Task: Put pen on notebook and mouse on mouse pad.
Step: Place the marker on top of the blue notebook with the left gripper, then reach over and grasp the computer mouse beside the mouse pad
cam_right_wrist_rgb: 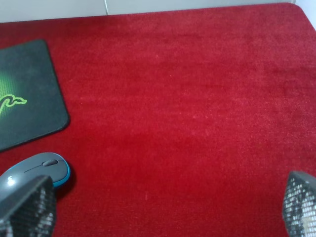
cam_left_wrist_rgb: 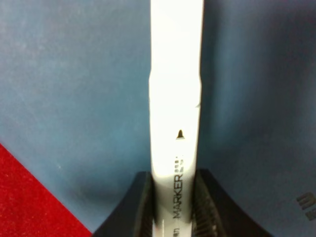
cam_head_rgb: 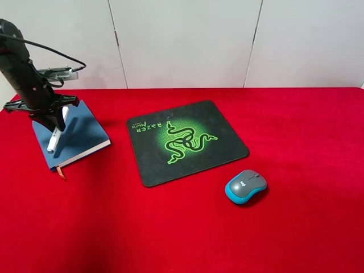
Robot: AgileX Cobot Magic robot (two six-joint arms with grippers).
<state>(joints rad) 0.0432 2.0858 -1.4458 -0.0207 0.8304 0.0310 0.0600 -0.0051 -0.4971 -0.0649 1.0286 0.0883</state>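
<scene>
Left gripper (cam_head_rgb: pixel 57 120) clamps pen (cam_head_rgb: pixel 54 141) over notebook (cam_head_rgb: pixel 85 131) — mouse (cam_head_rgb: pixel 245 186) on cloth (cam_head_rgb: pixel 296 142) beside mouse pad (cam_head_rgb: pixel 227 142).

The surface (cam_head_rgb: pixel 170 239) is red cloth all over, short velvety nap, totally matt. The notebook (cam_head_rgb: pixel 85 133) cover looks like a soft matt blue with a faint grain. The pen (cam_left_wrist_rgb: pixel 175 74) is smooth white plastic, slight sheen. My left end effector (cam_left_wrist_rgb: pixel 174 217) has ribbed black pads (cam_left_wrist_rgb: pixel 205 217), and my right end effector (cam_right_wrist_rgb: pixel 163 205) has dimpled, mesh-looking ones. The mouse (cam_head_rgb: pixel 245 186) is smooth plastic, a bit shiny on top. The mouse pad (cam_head_rgb: pixel 187 142) is matt black and looks like cloth.
</scene>
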